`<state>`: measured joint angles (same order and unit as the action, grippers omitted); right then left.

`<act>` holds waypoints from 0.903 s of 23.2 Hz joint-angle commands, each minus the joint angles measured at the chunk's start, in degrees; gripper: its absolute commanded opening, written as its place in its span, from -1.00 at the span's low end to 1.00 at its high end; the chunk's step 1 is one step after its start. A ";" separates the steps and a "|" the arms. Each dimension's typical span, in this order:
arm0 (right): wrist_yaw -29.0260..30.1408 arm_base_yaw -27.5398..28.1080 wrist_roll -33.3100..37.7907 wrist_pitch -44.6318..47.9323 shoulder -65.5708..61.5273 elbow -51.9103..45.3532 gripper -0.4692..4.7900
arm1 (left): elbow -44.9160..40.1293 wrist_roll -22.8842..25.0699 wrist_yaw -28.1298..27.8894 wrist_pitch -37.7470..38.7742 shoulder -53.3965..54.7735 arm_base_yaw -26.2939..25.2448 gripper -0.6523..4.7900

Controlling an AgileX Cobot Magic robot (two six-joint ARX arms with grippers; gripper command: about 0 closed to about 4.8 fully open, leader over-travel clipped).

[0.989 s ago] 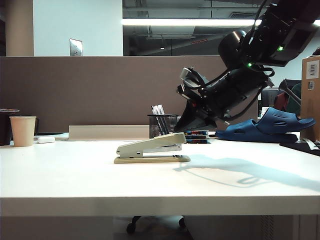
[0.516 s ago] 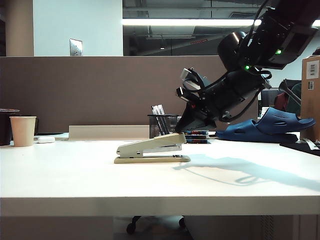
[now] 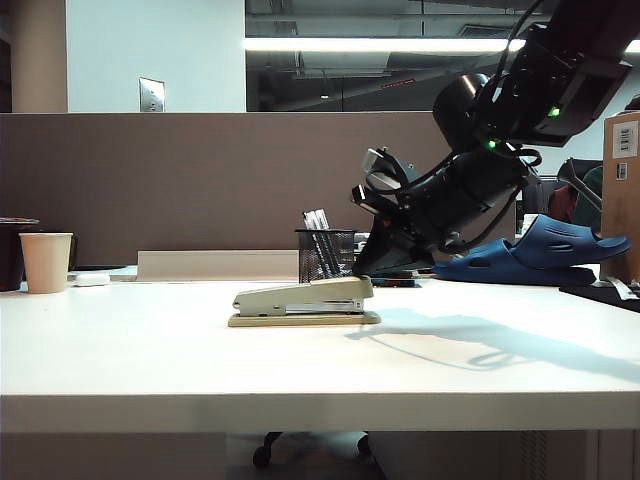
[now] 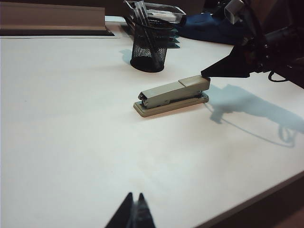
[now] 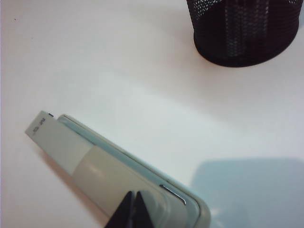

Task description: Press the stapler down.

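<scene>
The stapler (image 3: 304, 301) lies lengthwise across the white desk (image 3: 300, 360), in front of the mesh pen cup (image 3: 326, 253). The right gripper (image 3: 368, 270), fingers together, bears on its raised front end; the left gripper (image 4: 133, 214), also closed, hovers well away

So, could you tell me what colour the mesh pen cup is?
Black; the mesh pen cup shows best in the left wrist view.

White worktop (image 3: 150, 360): stapler (image 3: 303, 300) mid; mesh pen cup (image 3: 325, 254) behind it; paper cup (image 3: 46, 262) + small white obj (image 3: 91, 280) far left.
</scene>
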<state>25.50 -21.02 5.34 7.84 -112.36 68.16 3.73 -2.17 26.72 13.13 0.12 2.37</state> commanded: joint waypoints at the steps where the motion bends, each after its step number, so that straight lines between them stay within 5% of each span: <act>1: -1.27 -0.04 0.28 -2.45 -0.72 -0.15 -0.86 | 0.44 0.22 -0.13 -0.33 0.00 0.02 -0.78; 21: -1.14 -0.07 0.50 -6.51 -2.12 -0.15 -0.86 | 0.44 0.20 -0.13 -0.37 0.00 0.02 -0.78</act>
<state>25.56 -21.02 5.72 7.55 -113.47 68.69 3.73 -2.17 26.72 13.13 0.14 2.37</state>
